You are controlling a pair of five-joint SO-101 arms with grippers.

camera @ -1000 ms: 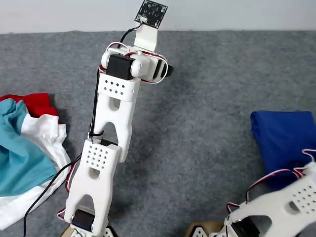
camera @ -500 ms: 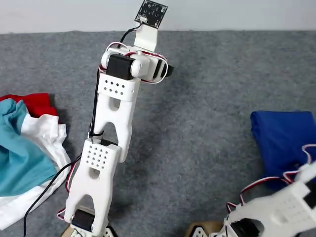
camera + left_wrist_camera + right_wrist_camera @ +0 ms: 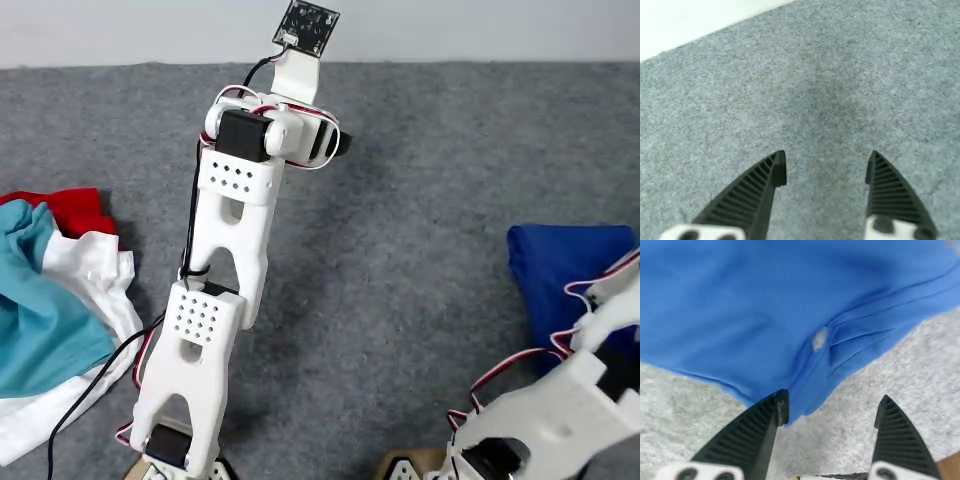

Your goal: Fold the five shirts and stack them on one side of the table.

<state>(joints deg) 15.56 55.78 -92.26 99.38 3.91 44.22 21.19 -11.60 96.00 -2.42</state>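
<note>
Right gripper point(image 3: 834, 396) hangs over the near edge of the blue shirt point(image 3: 765, 305), jaws spread, nothing between them. Left gripper point(image 3: 827, 156) is likewise released and empty, with bare grey table cover point(image 3: 840, 75) beneath it near the far edge. In the high view the blue shirt point(image 3: 565, 275) lies as a compact block at the right side of the table point(image 3: 400, 250), partly under the right arm point(image 3: 560, 400). A loose heap sits at the left side, well apart from it: teal shirt point(image 3: 40, 320) on top, white shirt point(image 3: 85, 265) under and beside it, red shirt point(image 3: 65, 208) at the back. Judgement on handling: all are light, limp knit cloth with no stiffness. A pinch at one point will lift that spot and let the rest drape and drag. The felt-like cover probably grips the fabric, so sliding may bunch it rather than shift it flat. There is no breakage risk; the hazard is undoing a fold or catching two layers of the heap at once. Best hold on the blue shirt seems to be the doubled edge with its creases, just ahead of the right fingertips, taking all layers together. For the heap, take the teal shirt by a free hem or shoulder seam, one arm at each corner to keep it spread.
</note>
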